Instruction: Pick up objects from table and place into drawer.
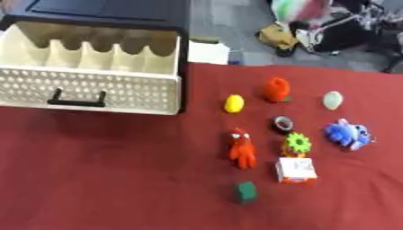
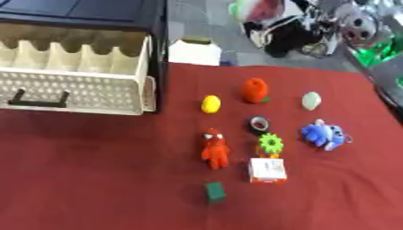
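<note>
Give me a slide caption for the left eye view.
Open cream drawer at left; nine small objects, including a red figure, on the red tablecloth.

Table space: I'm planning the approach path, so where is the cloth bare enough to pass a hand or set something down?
Bare cloth lies in front of the open drawer, left of the red figure, and along the near edge below the green block. It is crowded on the right, from the yellow object to the blue toy.
</note>
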Controlling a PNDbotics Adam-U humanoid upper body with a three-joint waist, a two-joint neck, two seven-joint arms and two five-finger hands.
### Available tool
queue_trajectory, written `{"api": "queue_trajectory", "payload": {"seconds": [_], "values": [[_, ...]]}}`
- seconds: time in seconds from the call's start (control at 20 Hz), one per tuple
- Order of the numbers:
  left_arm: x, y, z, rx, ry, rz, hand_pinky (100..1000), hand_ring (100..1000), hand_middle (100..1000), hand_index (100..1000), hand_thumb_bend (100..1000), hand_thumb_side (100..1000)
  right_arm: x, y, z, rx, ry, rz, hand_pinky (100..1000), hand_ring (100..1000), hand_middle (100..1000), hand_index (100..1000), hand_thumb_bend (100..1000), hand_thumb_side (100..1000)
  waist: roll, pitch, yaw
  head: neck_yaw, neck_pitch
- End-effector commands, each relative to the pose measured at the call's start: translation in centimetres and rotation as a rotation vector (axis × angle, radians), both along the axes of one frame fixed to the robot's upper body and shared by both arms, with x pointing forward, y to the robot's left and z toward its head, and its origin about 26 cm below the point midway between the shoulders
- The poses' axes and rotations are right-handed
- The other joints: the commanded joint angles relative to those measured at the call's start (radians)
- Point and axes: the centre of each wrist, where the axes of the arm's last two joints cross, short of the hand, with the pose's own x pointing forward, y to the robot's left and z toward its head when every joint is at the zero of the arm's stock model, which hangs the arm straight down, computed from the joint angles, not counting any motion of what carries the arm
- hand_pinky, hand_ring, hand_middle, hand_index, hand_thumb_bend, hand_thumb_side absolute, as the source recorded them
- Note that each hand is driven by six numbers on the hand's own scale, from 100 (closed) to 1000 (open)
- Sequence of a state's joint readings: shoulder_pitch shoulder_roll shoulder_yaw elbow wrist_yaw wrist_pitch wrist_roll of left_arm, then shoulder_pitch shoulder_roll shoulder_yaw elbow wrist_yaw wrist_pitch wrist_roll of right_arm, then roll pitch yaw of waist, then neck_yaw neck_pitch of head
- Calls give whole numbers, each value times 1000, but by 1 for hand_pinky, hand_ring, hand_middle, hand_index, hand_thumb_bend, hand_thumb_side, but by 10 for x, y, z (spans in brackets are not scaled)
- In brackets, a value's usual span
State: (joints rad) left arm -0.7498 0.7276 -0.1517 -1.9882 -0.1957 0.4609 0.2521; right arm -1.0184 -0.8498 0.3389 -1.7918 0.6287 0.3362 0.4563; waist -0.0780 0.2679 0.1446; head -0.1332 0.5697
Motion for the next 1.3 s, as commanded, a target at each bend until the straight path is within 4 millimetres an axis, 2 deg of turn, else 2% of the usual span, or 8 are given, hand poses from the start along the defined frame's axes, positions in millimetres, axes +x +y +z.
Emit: {"api": "queue_trajectory", "payload": {"seconds": [0.05,0.4,0.7,0.8,0.95,1.05,1.15,1.3], "values": [[-4,0,7,12,-28,1,100,100,100,752,323,1000,7,9,12,6,-28,5,146,449,452,425,100,100,1,-24,2,1,-1],[-4,-1,7,9,-28,-6,100,100,100,751,322,1000,27,46,24,46,-37,65,151,438,442,417,100,100,-5,-29,12,-5,-6],[-4,-3,8,3,-31,-13,100,100,100,751,323,1000,41,67,22,65,-22,91,147,433,437,409,100,103,-10,-27,21,-10,-18],[-4,-3,8,2,-34,-16,100,100,100,751,324,1000,45,72,21,73,-17,92,146,431,434,408,100,103,-11,-26,26,-14,-39],[-5,-4,9,-1,-40,-23,100,100,100,751,327,1000,51,80,19,85,-14,98,144,428,431,405,100,104,-11,-24,36,-27,-103],[-5,-5,10,-2,-43,-26,100,100,100,751,328,1000,54,85,18,91,-11,104,145,427,430,404,100,104,-11,-24,42,-41,-130],[-5,-5,10,-3,-45,-28,100,100,100,751,329,1000,56,90,17,94,-3,110,144,427,429,404,100,105,-11,-25,45,-57,-140],[-5,-5,10,-6,-47,-27,100,100,100,750,329,1000,59,96,15,96,10,122,145,427,429,404,100,117,-11,-28,47,-77,-137]]}}
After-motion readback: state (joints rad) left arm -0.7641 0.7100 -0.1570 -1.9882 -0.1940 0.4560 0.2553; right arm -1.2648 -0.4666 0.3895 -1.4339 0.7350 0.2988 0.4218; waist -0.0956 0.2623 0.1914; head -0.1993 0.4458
